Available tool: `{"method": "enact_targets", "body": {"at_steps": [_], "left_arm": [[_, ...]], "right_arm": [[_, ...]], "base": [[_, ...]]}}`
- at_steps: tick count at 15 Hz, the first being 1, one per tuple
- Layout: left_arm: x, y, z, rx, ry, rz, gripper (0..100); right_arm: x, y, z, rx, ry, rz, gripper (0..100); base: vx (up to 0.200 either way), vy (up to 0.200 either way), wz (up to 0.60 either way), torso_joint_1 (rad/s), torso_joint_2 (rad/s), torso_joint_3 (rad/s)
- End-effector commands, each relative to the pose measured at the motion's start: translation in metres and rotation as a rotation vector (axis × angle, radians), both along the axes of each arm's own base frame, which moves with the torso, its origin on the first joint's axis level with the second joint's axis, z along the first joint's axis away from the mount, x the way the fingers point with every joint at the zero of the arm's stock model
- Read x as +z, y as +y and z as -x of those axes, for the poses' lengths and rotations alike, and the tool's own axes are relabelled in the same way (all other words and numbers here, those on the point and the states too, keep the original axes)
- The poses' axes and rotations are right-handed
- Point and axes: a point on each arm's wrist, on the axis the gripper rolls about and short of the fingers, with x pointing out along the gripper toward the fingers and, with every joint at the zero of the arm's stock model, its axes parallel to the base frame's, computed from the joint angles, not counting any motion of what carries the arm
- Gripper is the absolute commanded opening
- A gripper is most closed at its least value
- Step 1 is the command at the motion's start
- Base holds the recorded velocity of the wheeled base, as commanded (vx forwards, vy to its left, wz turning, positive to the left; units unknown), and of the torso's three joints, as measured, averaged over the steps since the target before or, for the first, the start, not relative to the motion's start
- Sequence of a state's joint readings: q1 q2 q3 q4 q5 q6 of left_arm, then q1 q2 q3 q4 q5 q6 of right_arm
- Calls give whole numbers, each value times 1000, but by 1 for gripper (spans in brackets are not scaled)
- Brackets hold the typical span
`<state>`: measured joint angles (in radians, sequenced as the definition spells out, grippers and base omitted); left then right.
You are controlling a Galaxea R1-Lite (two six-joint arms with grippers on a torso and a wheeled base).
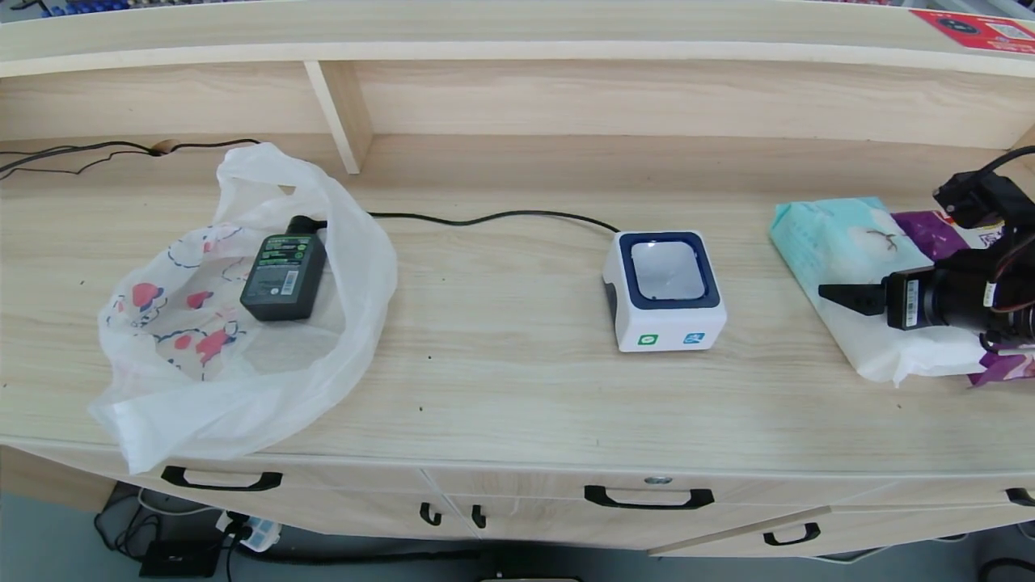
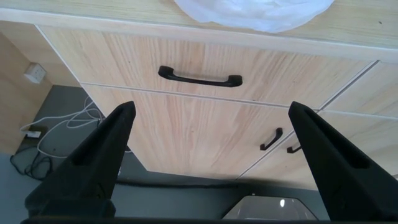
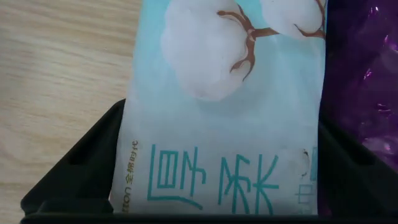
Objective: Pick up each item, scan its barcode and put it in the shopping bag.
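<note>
The pale blue tissue pack (image 1: 857, 259) lies flat at the table's (image 1: 517, 388) right end, long axis roughly front to back, its narrow width straddled by the right tool (image 3: 222, 115), spread wide and apparently not yet squeezing, with the scanner (image 1: 663, 289) to its left.

Printed large across the pale blue tissue pack (image 3: 224, 124): teal characters (image 3: 214, 177), cropped; on the black adapter (image 1: 283, 299), a green label (image 1: 280, 257), print too small to read; on the scanner (image 1: 663, 311) front, green and blue icons (image 1: 669, 339); red sticker (image 1: 974, 30) on the top shelf (image 1: 517, 32), illegible
</note>
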<state>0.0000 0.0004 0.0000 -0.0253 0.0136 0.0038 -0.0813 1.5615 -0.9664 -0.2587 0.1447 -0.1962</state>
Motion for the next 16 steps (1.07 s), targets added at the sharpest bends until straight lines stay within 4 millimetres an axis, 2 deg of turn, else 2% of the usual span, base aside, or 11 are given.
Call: {"method": "enact_targets", "body": {"at_steps": [1, 2, 3, 7, 10, 12, 14, 16], "left_arm": [[0, 0, 0, 0, -1, -1, 100], [0, 0, 0, 0, -1, -1, 100], [0, 0, 0, 0, -1, 1, 100], [0, 0, 0, 0, 0, -1, 100], [0, 0, 0, 0, 0, -2, 100], [0, 0, 0, 0, 0, -2, 100], [0, 0, 0, 0, 2, -4, 100], [0, 0, 0, 0, 2, -4, 100]], "right_arm": [[-8, -1, -7, 0, 32, -4, 100], [-10, 0, -5, -1, 38, -4, 100], [-10, 0, -5, 2, 38, -4, 0], [1, 1, 1, -9, -3, -33, 0], [21, 2, 20, -15, -74, -51, 0], [41, 6, 39, -13, -147, -88, 0], [67, 24, 76, 54, -255, -141, 0], [73, 41, 116, 116, -304, -196, 0]], "base": [[0, 0, 0, 0, 0, 0], [0, 0, 0, 0, 0, 0], [0, 0, 0, 0, 0, 0], [0, 0, 0, 0, 0, 0], [0, 0, 0, 0, 0, 0], [0, 0, 0, 0, 0, 0], [0, 0, 0, 0, 0, 0], [0, 0, 0, 0, 0, 0]]}}
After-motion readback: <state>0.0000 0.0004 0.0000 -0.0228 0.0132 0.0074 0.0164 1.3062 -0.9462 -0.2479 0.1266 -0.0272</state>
